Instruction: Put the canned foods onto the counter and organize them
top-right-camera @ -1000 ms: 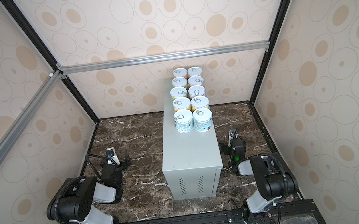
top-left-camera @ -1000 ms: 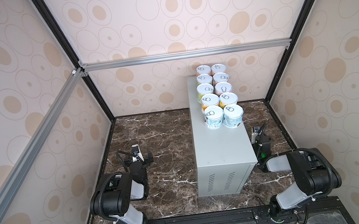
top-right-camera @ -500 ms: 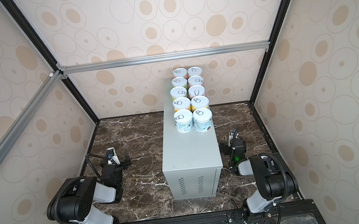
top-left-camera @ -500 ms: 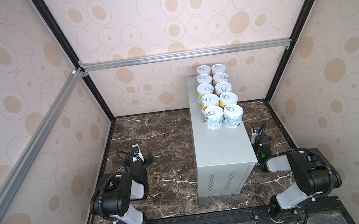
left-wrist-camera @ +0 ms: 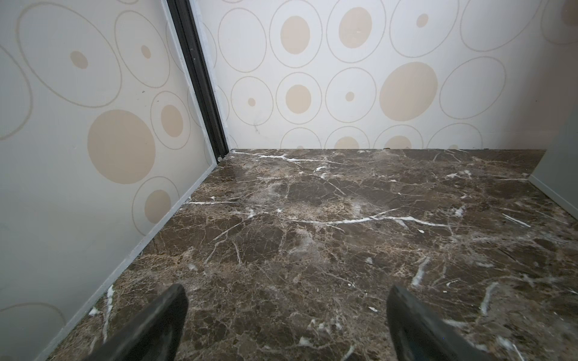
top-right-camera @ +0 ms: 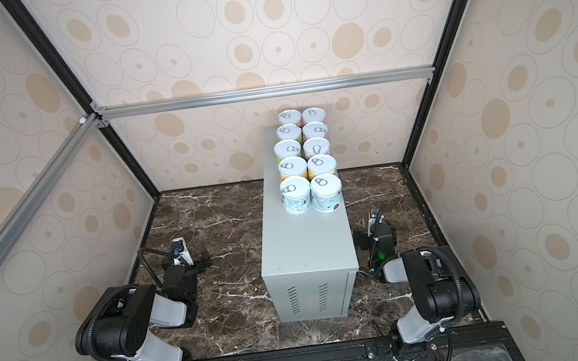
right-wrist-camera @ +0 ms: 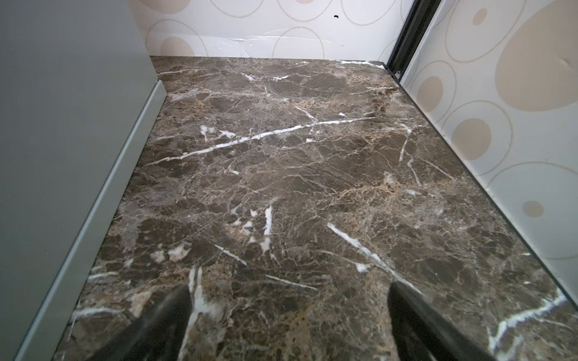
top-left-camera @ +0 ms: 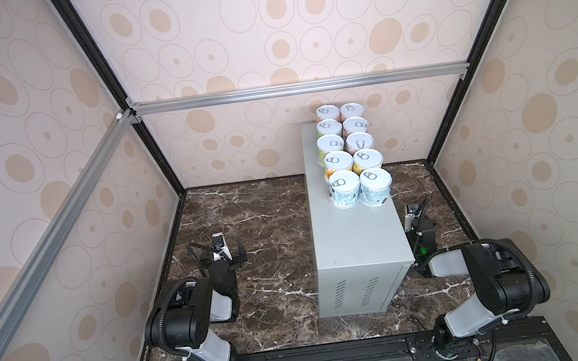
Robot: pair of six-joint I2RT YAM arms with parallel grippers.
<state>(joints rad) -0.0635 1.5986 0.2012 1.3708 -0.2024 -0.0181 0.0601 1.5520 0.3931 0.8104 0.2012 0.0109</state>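
L gripper: both fingers cut off by pic edge in wrist view, only tips show. R gripper: same. Just beside R gripper, the counter shows only a side wall, rest out of frame. Well ahead of both grippers, the canned foods: rear labels hid by front pair, print too small to read. Top views: R gripper partly hid behind counter edge.

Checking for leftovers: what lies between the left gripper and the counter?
Only bare marble surface lies between the left gripper and the counter, as both top views show.
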